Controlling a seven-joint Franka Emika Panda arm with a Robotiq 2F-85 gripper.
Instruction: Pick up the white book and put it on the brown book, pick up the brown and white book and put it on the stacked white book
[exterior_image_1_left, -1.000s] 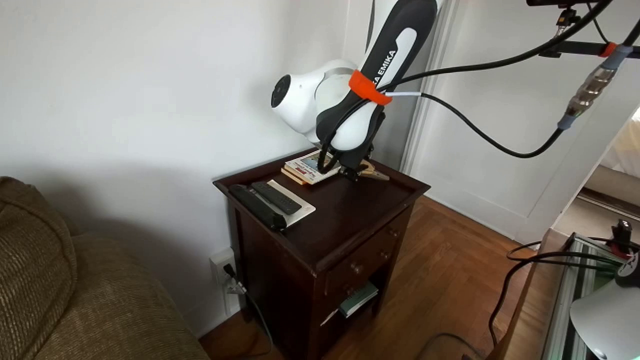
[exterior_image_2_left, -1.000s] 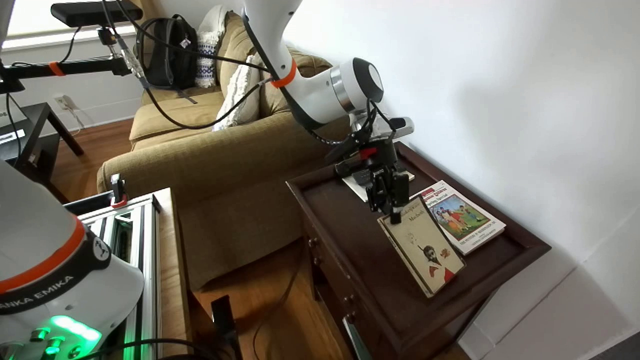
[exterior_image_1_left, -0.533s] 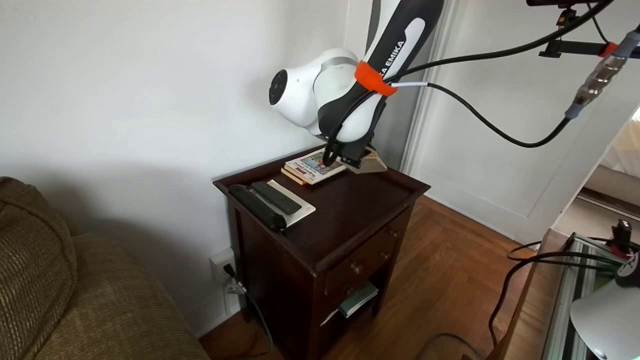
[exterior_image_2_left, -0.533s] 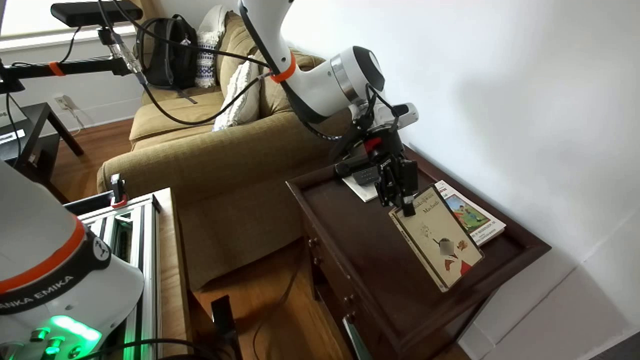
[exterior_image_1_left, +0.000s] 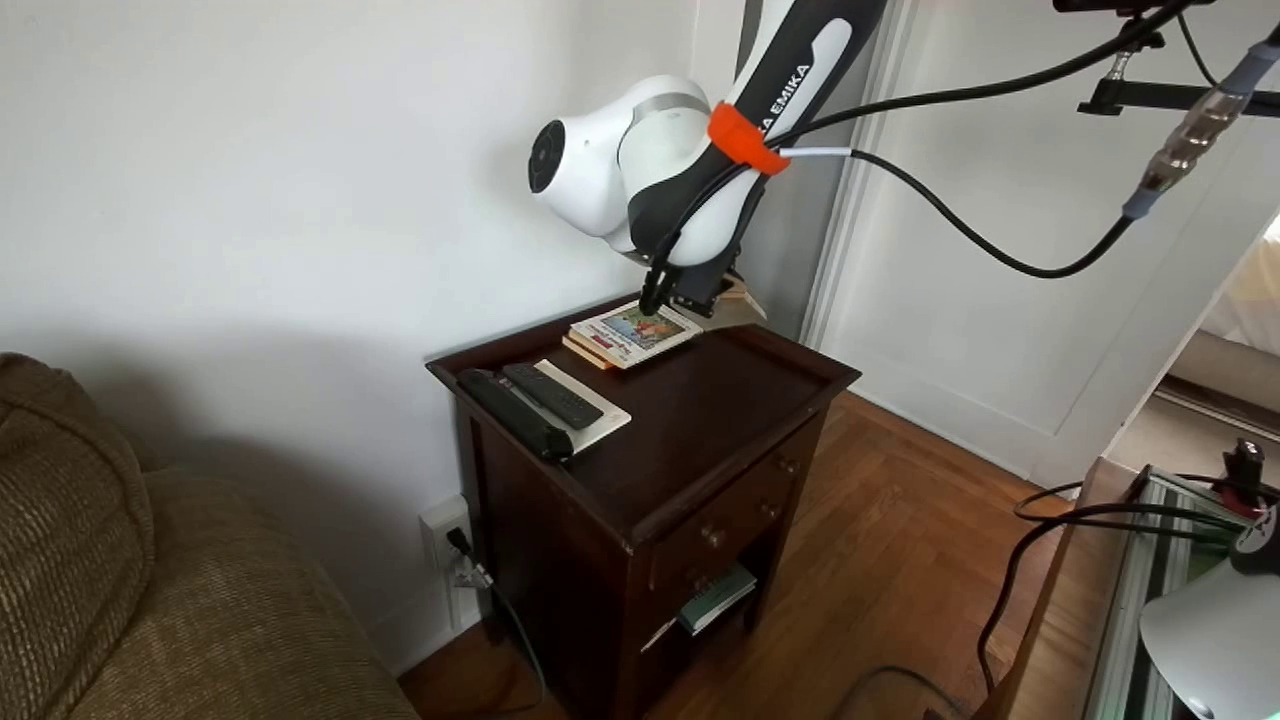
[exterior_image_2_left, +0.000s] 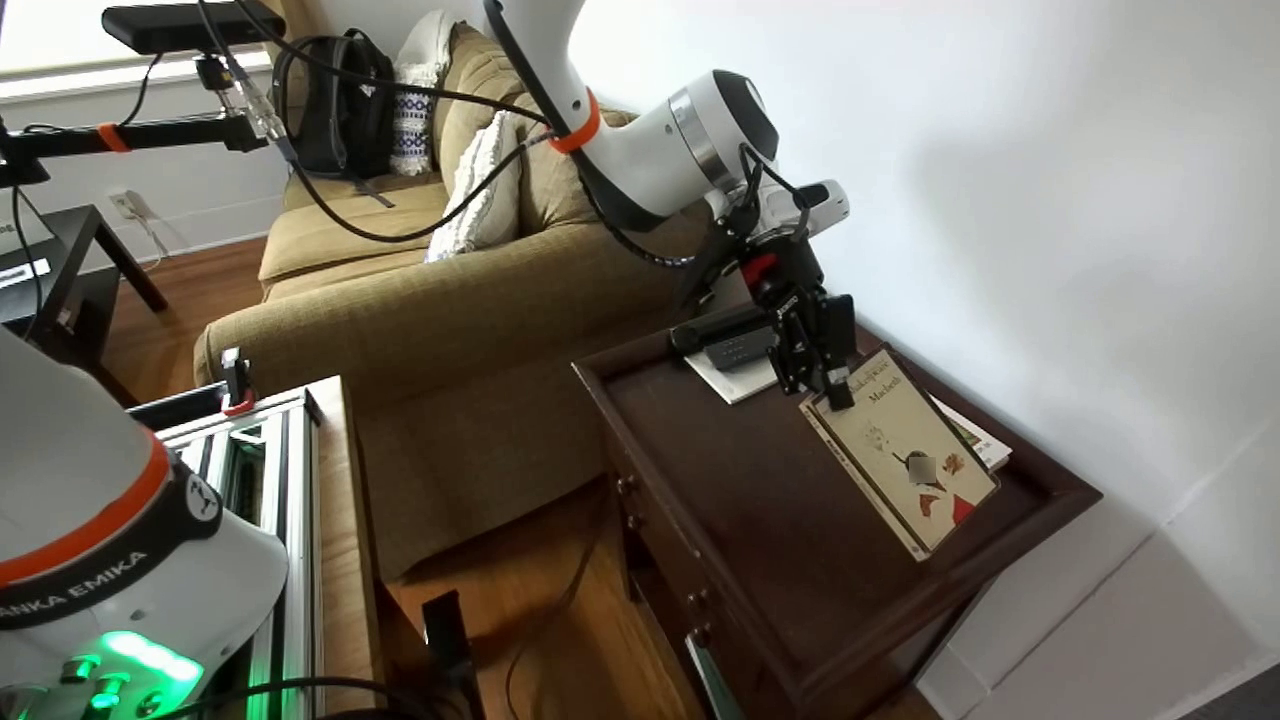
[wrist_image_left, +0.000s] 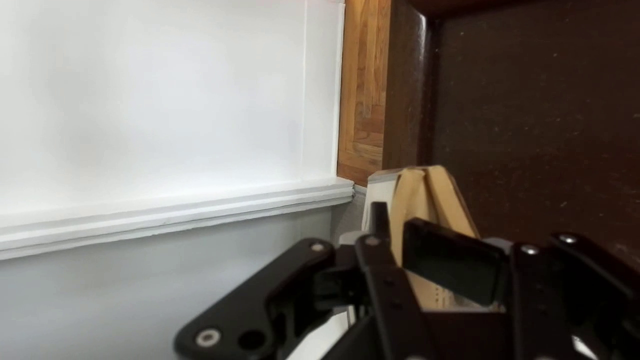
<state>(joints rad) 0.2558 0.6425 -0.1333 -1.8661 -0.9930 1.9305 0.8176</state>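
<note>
My gripper (exterior_image_2_left: 815, 392) is shut on one edge of a beige book (exterior_image_2_left: 895, 440) with "Macbeth" and a small figure on its cover; I take it as the brown and white book. It is held tilted above the nightstand; its tan page edges show in the wrist view (wrist_image_left: 452, 197), between the fingers (wrist_image_left: 396, 217). The white book (exterior_image_1_left: 640, 335), with a picture on its cover, lies flat by the wall on another book with an orange edge (exterior_image_1_left: 580, 352). The held book hides much of the white book (exterior_image_2_left: 988, 442). No dark olive-brown cover shows; the lower book's cover is hidden.
The dark nightstand top (exterior_image_1_left: 690, 420) has a raised rim and stands against the wall. A remote (exterior_image_1_left: 555, 395) and a black slab (exterior_image_1_left: 515, 415) lie at one side on a flat white book or pad (exterior_image_2_left: 735, 385). A sofa (exterior_image_2_left: 440, 400) stands beside the nightstand.
My gripper has risen with the beige book in it and moved toward the wall. The held book now covers more of the white book in an exterior view. The white book has not moved.
</note>
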